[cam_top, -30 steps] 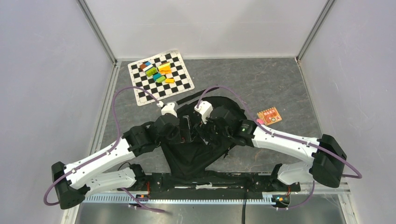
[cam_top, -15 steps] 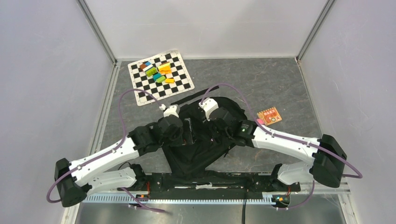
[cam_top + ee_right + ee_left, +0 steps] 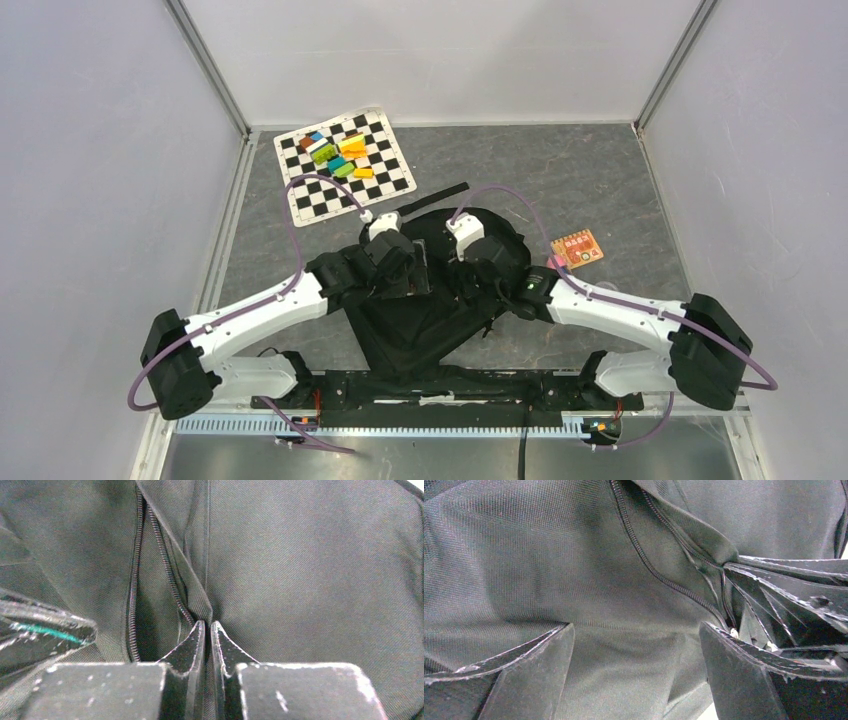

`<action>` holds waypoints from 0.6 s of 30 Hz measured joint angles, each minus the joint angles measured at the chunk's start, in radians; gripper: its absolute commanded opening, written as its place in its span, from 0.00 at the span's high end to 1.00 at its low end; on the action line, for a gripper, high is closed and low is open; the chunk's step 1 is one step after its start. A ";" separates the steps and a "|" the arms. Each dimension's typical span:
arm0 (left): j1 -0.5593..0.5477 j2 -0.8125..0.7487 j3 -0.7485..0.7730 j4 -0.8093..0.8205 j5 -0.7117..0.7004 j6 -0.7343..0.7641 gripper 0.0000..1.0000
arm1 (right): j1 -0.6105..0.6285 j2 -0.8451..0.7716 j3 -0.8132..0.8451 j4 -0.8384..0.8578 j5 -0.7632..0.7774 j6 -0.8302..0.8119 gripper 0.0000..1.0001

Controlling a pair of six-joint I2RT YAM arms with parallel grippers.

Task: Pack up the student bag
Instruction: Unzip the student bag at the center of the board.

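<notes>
The student bag [image 3: 415,330], black and soft, lies in the middle of the table under both arms. In the left wrist view its fabric [image 3: 549,555] and a zipper [image 3: 644,560] fill the frame. My left gripper [image 3: 635,630] is open just above the cloth, with nothing between its fingers; from above it [image 3: 412,275] sits over the bag's left half. My right gripper [image 3: 207,625] is shut on a fold of the bag's fabric [image 3: 310,570] beside the open zipper [image 3: 134,580]. From above, the right gripper [image 3: 455,285] is over the bag's middle.
A chessboard mat [image 3: 343,165] with several coloured blocks [image 3: 340,155] lies at the back left. A small orange card [image 3: 578,247] is to the right of the bag. A black strap [image 3: 435,197] reaches out behind the bag. Grey walls enclose the table.
My right gripper has closed on the bag's fabric by the zipper. The left arm has moved forward and right over the bag, still open.
</notes>
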 measured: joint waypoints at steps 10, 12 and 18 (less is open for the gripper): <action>0.011 -0.027 -0.103 0.105 -0.022 -0.009 0.11 | -0.049 -0.069 -0.107 0.132 -0.153 0.018 0.78; 0.011 -0.033 -0.116 0.119 -0.037 -0.013 0.17 | -0.050 -0.085 -0.113 0.128 -0.171 0.017 0.78; 0.021 -0.039 -0.151 0.139 -0.091 -0.022 0.83 | -0.050 -0.117 -0.115 0.093 -0.201 0.014 0.74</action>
